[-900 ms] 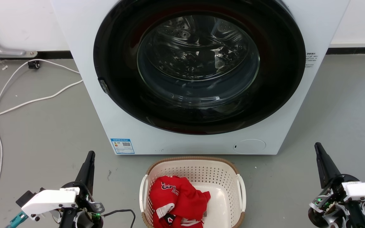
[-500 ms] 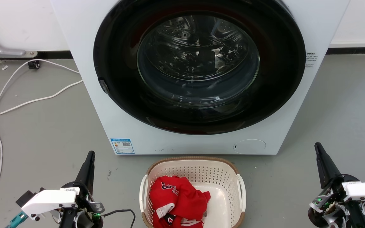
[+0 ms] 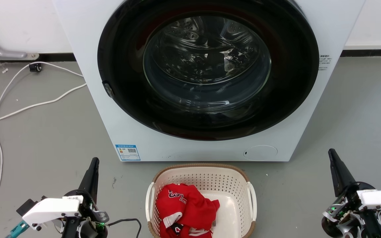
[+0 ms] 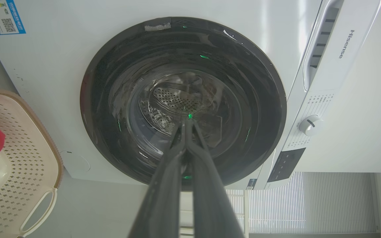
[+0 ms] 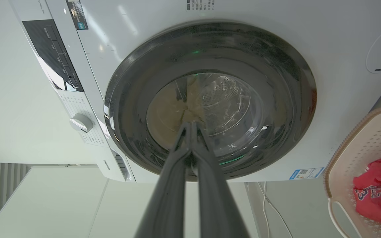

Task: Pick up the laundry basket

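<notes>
The laundry basket [image 3: 230, 191], cream-white and perforated with a brown woven rim and white side handles, sits on the grey floor at the bottom centre of the head view, just in front of the washing machine. A red jersey [image 3: 185, 208] lies crumpled in its left half. My left gripper [image 3: 93, 163] hangs low to the basket's left, shut and empty. My right gripper [image 3: 331, 153] is further off to the right, also shut with nothing held. In the left wrist view the basket [image 4: 18, 172] shows at the left edge; in the right wrist view the basket [image 5: 362, 155] is at the lower right.
A white front-loading washing machine [image 3: 104, 109] with a closed dark round door [image 3: 207, 69] stands right behind the basket. White cables [image 3: 15, 109] trail over the floor at the left. Bare grey floor lies on both sides of the basket.
</notes>
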`<state>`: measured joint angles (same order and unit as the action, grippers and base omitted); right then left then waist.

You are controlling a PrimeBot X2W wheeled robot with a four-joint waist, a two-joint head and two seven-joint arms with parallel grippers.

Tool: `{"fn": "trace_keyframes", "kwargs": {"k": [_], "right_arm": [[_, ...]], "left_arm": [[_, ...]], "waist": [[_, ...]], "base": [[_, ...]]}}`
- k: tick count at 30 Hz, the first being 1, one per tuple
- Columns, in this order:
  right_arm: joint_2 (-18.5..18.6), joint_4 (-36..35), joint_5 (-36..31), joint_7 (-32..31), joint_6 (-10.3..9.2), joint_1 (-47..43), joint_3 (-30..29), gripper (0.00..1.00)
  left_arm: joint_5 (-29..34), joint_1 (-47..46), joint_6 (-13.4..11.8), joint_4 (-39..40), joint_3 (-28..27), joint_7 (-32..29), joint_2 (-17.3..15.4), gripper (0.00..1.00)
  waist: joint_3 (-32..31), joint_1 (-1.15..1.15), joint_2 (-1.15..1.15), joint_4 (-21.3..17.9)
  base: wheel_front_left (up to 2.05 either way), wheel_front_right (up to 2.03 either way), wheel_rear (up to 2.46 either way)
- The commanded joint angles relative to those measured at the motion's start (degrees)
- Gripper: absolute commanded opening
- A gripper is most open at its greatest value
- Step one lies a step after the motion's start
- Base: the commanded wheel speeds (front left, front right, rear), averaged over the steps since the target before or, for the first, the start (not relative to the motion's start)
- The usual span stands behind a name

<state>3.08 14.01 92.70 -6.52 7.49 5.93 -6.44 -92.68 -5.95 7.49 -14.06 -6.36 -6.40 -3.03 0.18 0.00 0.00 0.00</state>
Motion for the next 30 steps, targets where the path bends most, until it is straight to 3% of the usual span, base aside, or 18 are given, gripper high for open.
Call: {"fn": "trace_keyframes", "kwargs": {"k": [1,18,30], "right_arm": [[0.0,0.0,0.0,0.0,0.00,0.0,0.0,1.00],[-0.2,0.5,-3.0,3.7,0.00,-2.5,1.6,1.00],[-0.2,0.0,-13.8,6.7,0.00,-2.2,0.4,1.00]], "left_arm": [[0.0,0.0,0.0,0.0,0.0,0.0,0.0,1.00],[2.5,2.9,0.0,0.4,1.2,3.7,0.2,1.00],[8.6,3.6,0.0,1.6,-2.6,6.7,0.2,1.00]], "waist": [[0.0,0.00,0.00,0.0],[0.0,0.00,0.00,0.0],[-0.1,0.00,0.00,0.1]], "base": [[0.00,0.00,0.00],[0.00,0.00,0.00],[0.00,0.00,0.00]]}}
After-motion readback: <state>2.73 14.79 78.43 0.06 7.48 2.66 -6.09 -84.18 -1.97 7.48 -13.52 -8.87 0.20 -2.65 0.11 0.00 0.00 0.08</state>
